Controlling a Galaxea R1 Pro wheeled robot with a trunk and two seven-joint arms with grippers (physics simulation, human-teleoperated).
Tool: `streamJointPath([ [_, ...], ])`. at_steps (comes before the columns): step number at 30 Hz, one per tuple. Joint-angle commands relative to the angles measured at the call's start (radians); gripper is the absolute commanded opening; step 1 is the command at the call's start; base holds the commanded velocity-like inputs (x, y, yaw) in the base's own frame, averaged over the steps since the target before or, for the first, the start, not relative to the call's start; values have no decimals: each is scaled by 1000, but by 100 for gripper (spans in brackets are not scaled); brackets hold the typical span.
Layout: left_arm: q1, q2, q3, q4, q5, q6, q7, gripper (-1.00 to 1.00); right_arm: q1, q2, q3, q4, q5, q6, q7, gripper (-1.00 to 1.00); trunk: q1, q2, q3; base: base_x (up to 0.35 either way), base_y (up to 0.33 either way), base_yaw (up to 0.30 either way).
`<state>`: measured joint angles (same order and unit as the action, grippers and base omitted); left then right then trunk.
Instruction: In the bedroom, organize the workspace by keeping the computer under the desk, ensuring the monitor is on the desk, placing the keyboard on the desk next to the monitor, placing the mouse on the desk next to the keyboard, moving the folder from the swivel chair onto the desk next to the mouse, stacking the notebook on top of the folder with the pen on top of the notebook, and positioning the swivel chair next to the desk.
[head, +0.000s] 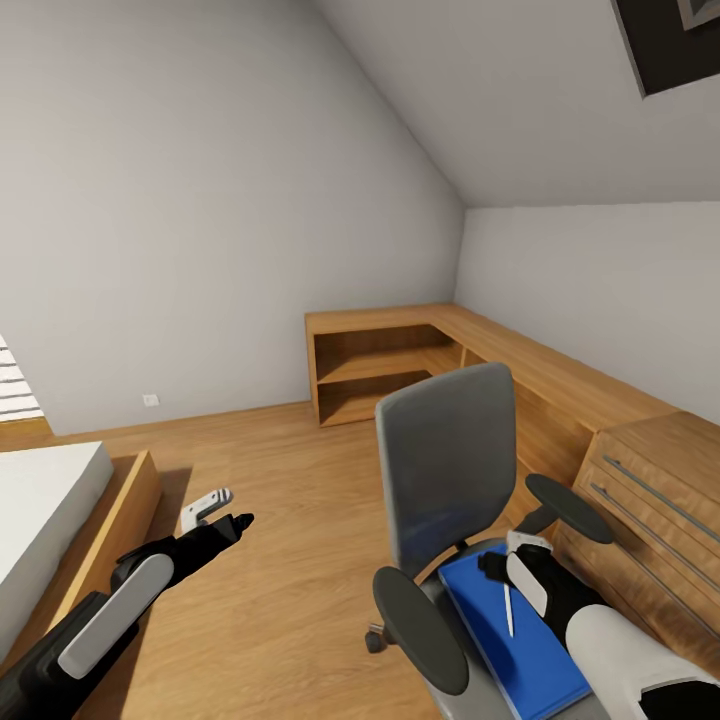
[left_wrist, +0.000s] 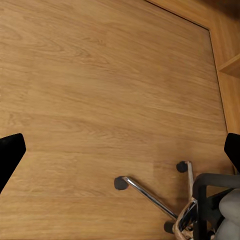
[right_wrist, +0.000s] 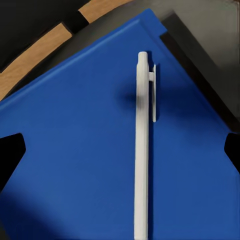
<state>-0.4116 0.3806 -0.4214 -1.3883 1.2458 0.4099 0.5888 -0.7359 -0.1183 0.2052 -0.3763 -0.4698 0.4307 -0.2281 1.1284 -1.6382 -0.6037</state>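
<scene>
Risk as judged: pen, loose and round on the slick folder, likely to roll or get nudged off toward the chair edge if right tool descends off-centre or pinches across the clip; folder itself could slide on the seat of the swivel chair. Right tool spread wide, empty, hanging directly over the pen with one dark fingertip on either side, apart from it. Left tool also spread and empty, over bare wood floor beside the chair's chrome base.
</scene>
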Motion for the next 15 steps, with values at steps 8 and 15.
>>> streamJointPath([
  [8, -1, 1, -2, -1, 6, 0, 8, 100, 0, -1, 8, 0, -12, -39, -10, 100, 0, -1, -1, 0, 0, 0],
  [15, -1, 1, -2, -1, 7, 0, 8, 100, 0, -1, 8, 2, -12, -38, -11, 100, 0, -1, -1, 0, 0, 0],
])
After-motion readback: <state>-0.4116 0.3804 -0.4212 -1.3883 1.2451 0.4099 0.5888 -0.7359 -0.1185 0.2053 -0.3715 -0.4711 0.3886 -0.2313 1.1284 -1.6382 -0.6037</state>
